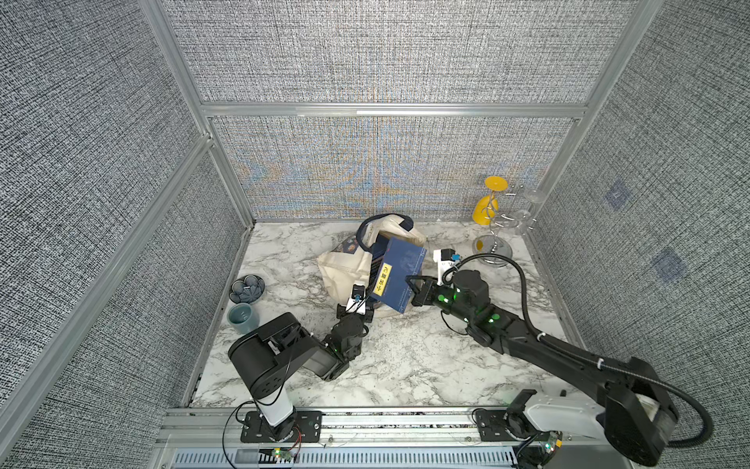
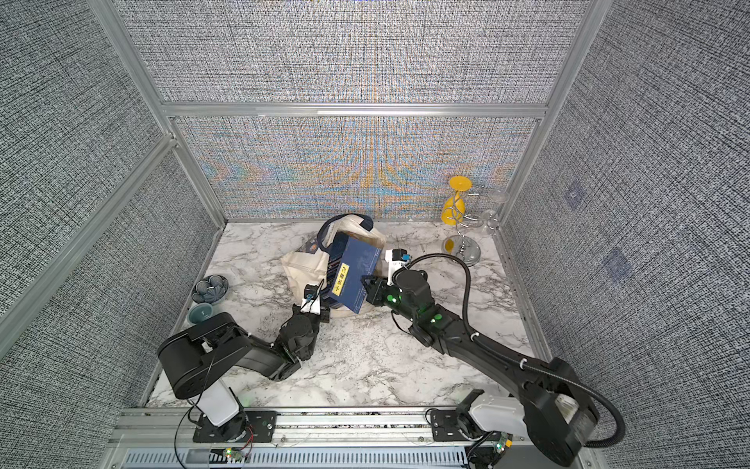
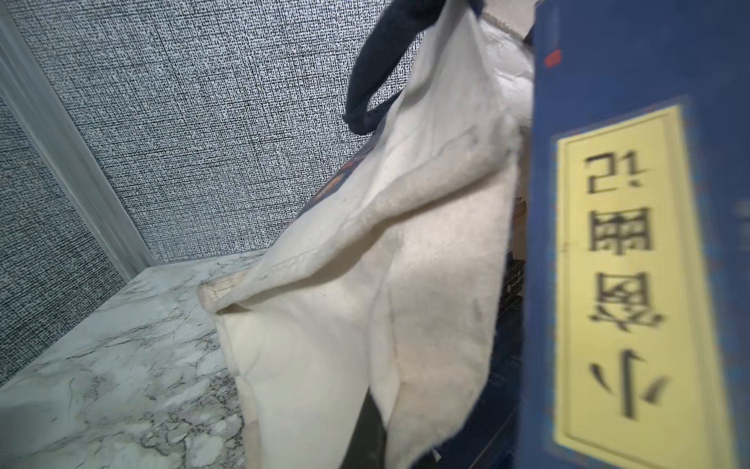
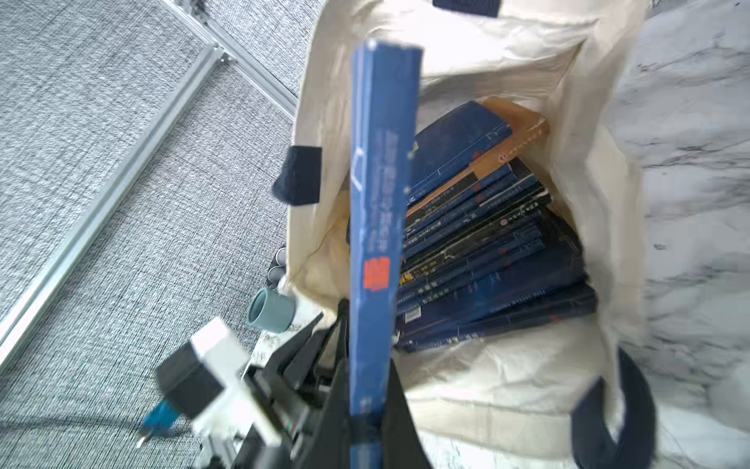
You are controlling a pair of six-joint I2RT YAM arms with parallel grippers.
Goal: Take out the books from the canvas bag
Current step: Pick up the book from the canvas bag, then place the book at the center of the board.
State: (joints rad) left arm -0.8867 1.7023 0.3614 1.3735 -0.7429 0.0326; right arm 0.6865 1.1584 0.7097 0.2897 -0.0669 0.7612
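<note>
Blue book (image 1: 399, 276) aloft, open canvas bag (image 1: 339, 268) beneath

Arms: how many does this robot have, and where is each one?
2. The left arm stands near the cup, left pincer shut on the bag; the right arm reaches in opposite, right pincer shut on a book at the bag's mouth. None seems hidden.
</note>
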